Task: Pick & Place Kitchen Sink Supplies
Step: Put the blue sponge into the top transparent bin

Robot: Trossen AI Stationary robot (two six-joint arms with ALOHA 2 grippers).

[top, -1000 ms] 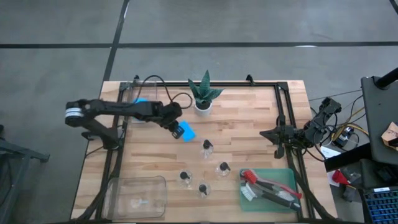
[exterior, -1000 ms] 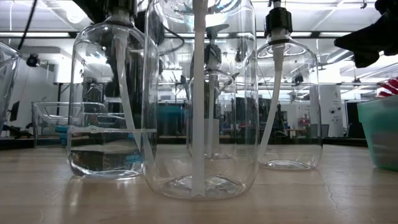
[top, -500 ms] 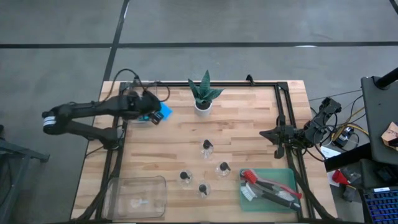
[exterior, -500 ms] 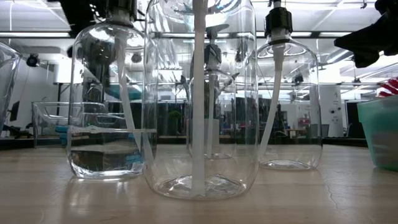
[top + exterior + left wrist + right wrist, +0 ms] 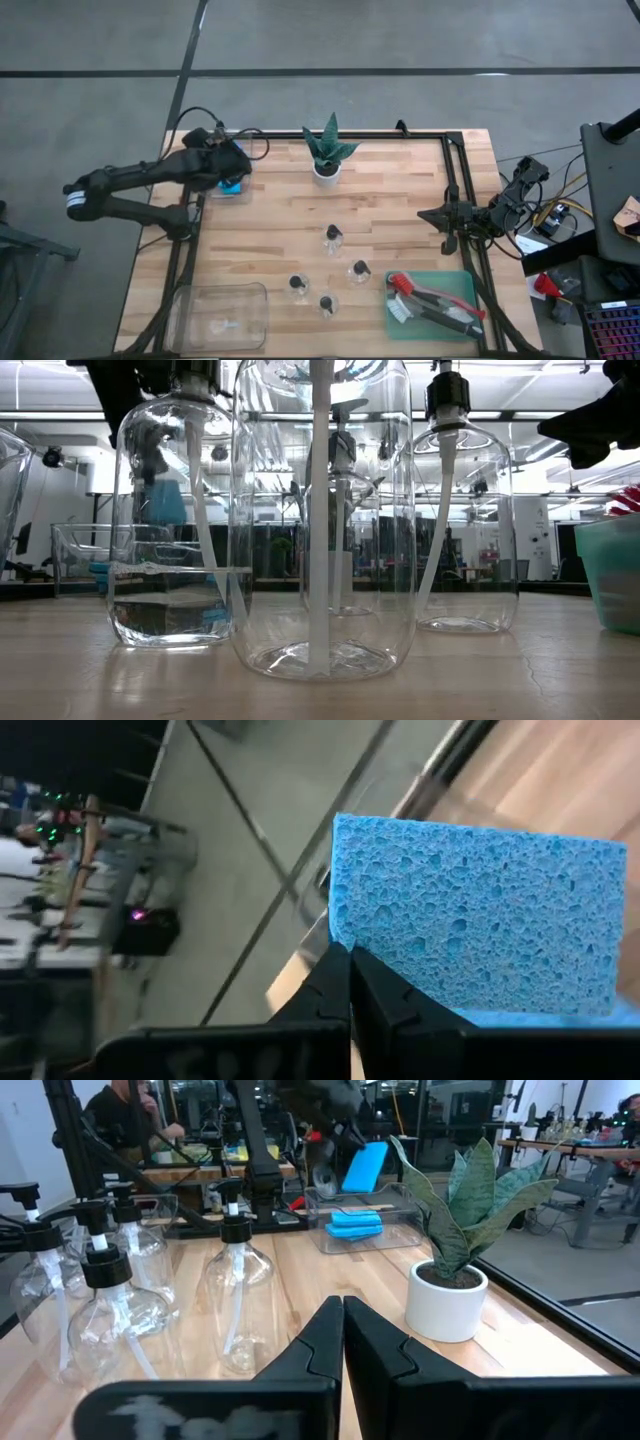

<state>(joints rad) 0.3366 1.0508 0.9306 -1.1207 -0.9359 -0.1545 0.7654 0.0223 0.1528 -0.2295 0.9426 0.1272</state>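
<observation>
My left gripper (image 5: pixel 232 166) is shut on a bright-blue sponge (image 5: pixel 480 910) and hovers over the clear bin (image 5: pixel 385 1232) at the table's far left, where other blue sponges (image 5: pixel 355 1223) lie. In the right wrist view the held sponge (image 5: pixel 365 1167) hangs above that bin. Several small clear black-capped bottles (image 5: pixel 333 236) stand upright mid-table. Red and black brushes (image 5: pixel 432 300) lie in the green tray (image 5: pixel 460 285). My right gripper (image 5: pixel 425 215) waits shut at the table's right edge. My left gripper pinches the sponge between its two fingers at one corner of a short edge (image 5: pixel 342 938). The fingers come from above. The sponge is lifted clear and hangs tilted below them (image 5: pixel 368 1175), over the bin.
A green plant in a white pot (image 5: pixel 327 158) stands at the far middle. Another clear bin (image 5: pixel 220 315) sits at the near left corner. Black frame rails (image 5: pixel 452 180) run along the table's sides. Bare wood lies between the bottles and the far-left bin.
My left gripper has carried the sponge from the table's middle toward the far left, ending over the sponge bin. It stayed shut on the sponge, which now hangs more on edge. The right arm kept still.
</observation>
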